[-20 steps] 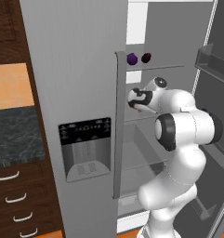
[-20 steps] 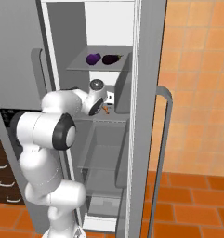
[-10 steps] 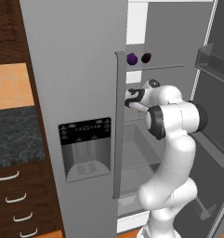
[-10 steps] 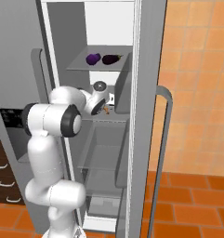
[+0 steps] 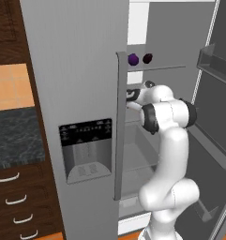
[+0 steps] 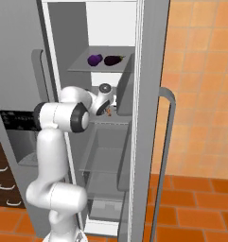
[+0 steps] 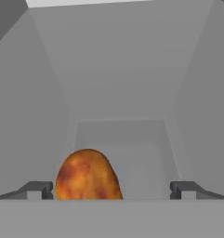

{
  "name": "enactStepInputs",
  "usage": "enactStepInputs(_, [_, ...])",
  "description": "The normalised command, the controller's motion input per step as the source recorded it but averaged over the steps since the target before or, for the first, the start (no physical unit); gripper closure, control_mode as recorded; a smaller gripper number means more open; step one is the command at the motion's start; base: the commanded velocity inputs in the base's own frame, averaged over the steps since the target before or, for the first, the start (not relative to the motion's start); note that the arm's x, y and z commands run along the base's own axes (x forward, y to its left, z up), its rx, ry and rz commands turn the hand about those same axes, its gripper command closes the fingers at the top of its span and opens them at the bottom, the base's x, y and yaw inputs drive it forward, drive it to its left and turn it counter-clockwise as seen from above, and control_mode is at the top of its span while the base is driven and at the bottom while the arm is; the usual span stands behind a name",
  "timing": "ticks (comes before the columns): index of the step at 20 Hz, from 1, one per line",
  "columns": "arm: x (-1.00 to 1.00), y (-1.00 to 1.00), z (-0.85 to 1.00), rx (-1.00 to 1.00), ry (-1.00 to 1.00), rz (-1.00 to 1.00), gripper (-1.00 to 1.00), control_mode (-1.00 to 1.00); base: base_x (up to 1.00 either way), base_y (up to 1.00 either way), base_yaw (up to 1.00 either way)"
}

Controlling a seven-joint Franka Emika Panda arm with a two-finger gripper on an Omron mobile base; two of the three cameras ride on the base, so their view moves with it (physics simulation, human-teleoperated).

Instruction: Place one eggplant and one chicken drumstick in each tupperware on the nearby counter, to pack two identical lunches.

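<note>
arm reaches into the open fridge (image 6: 148,71) at mid-shelf height. gripper (image 7: 111,188) stands wide open, fingertips (image 7: 39,189) far apart, nothing held. one chicken drumstick (image 7: 88,175) sits just ahead of the hand, off-centre, close by the left-hand fingertip in the hand view; cannot tell if it touches. a sliver of orange shows by the gripper (image 6: 109,109) in the right base view, likely the same item.

two eggplants (image 6: 105,60) lie side by side on the shelf above, well apart from the hand. counter (image 5: 13,136) sits left of the fridge door w/ drawers below. tupperware: not located in these frames.

judgement: step in hand is approach to the drumstick; task barely begun, no item packed as far as can be told.

risks:
- drumstick off-centre btwn fingers: closing as is may nudge it sideways or catch only the rounded edge, so it squirts out. cause: lateral offset.
- rounded, glossy meat end: poor purchase, slip on lift.
- tight compartment: wrist or elbow may strike shelf or door handle (image 5: 118,126) on withdrawal.
- pushing further in could shove the item to the back wall.
</note>
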Motion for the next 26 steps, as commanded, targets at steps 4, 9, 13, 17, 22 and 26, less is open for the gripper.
enactStepInputs(4, [0.18, 0.00, -0.22, -0.02, 0.01, 0.00, -1.00, -1.00, 0.00, 0.00, 0.00])
enactStepInputs(9, [0.05, 0.00, -0.22, -0.03, 0.01, 0.00, 1.00, -1.00, 0.00, 0.00, 0.00])
enactStepInputs(13, [-0.02, -0.02, -0.01, 0.00, 0.00, 0.00, 1.00, -1.00, 0.00, 0.00, 0.00])
enactStepInputs(17, [-0.58, -0.27, 0.00, 0.03, -0.03, -0.02, 1.00, -1.00, 0.00, 0.00, 0.00])
enactStepInputs(22, [-1.00, -0.40, 0.38, 0.09, -0.12, -0.13, 1.00, -1.00, 0.00, 0.00, 0.00])
enactStepInputs(26, [-1.00, -0.35, 0.86, 0.06, -0.03, -0.11, 1.00, -1.00, 0.00, 0.00, 0.00])
